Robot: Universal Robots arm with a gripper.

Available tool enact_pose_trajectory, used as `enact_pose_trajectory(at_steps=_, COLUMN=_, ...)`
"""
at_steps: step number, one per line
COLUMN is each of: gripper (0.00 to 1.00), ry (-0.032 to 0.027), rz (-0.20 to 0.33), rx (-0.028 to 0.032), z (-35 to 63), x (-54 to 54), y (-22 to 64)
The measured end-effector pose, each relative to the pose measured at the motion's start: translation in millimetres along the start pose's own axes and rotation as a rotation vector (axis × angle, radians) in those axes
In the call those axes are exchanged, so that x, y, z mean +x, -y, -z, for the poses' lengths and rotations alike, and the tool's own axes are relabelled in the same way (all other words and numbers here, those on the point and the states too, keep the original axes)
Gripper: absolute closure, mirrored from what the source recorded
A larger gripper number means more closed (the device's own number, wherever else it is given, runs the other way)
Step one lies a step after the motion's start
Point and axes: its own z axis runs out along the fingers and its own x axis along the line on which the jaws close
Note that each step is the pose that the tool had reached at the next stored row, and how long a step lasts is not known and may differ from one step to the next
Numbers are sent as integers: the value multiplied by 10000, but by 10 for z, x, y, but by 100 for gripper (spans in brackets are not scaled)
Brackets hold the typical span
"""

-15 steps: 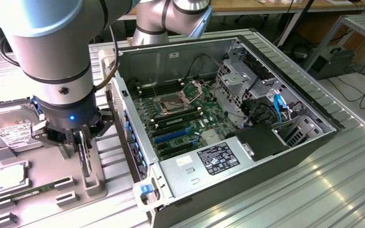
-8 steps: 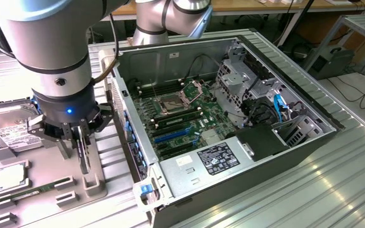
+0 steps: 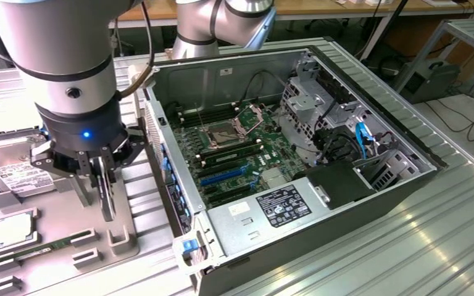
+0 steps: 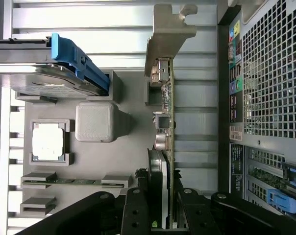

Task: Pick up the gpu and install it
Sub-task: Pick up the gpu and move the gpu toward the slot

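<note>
Partly hidden: the gpu is seen edge-on in both views, so its faces are hardly shown. In the exterior view its upper part is covered by the hand. In the wrist view the black fan can be made out only as a bulge.
Cut off: the arm is cropped by the exterior view's upper edge, and the tray by that view's left and lower edges.
Hard to tell: whether the gpu's lower edge is seated in a tray slot or raised just clear of it cannot be told.
Hand: narrowed onto the gpu, with one finger pressed on each face at the fan end.
Gpu position: held over the tray, on the exterior view's left of the open case and near it.
Gpu axis: the card is stood on edge. Its long axis appears level with the tray and runs alongside the case's perforated side. The silver bracket is at the end away from the hand.
Surface: a ribbed metal counter carries the case and the grey tray. A drive, a chip and a green stick are kept on the tray.
Room: cables are trailed over the floor at the exterior view's right, and wooden benches are seen behind.
</note>
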Motion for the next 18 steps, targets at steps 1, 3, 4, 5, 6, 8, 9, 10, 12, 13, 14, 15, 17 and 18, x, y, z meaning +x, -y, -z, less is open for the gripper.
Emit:
enact_pose_trajectory(at_steps=1, gripper=72, ry=0, rz=0, rx=0, z=15, x=1, y=-1)
enact_pose_trajectory(at_steps=3, gripper=72, ry=0, rz=0, rx=-1, z=50, x=2, y=-5)
enact_pose_trajectory(at_steps=4, gripper=72, ry=0, rz=0, rx=-1, z=69, x=3, y=-6)
enact_pose_trajectory(at_steps=5, gripper=72, ry=0, rz=0, rx=-1, z=87, x=4, y=-8)
enact_pose_trajectory(at_steps=6, gripper=72, ry=0, rz=0, rx=-1, z=106, x=5, y=-10)
enact_pose_trajectory(at_steps=8, gripper=72, ry=1, rz=0, rx=-2, z=143, x=7, y=-13)
enact_pose_trajectory(at_steps=9, gripper=72, ry=0, rz=0, rx=-1, z=159, x=7, y=-14)
enact_pose_trajectory(at_steps=10, gripper=72, ry=0, rz=0, rx=-1, z=178, x=8, y=-16)
enact_pose_trajectory(at_steps=12, gripper=72, ry=0, rz=0, rx=-1, z=227, x=10, y=-21)
enact_pose_trajectory(at_steps=13, gripper=72, ry=0, rz=0, rx=-1, z=246, x=11, y=-22)
enact_pose_trajectory(at_steps=14, gripper=72, ry=1, rz=0, rx=-3, z=272, x=13, y=-25)
enact_pose_trajectory(at_steps=15, gripper=72, ry=0, rz=0, rx=-1, z=291, x=13, y=-27)
enact_pose_trajectory(at_steps=17, gripper=72, ry=0, rz=0, rx=-1, z=337, x=16, y=-31)
enact_pose_trajectory(at_steps=18, gripper=72, ry=1, rz=0, rx=-2, z=363, x=17, y=-33)
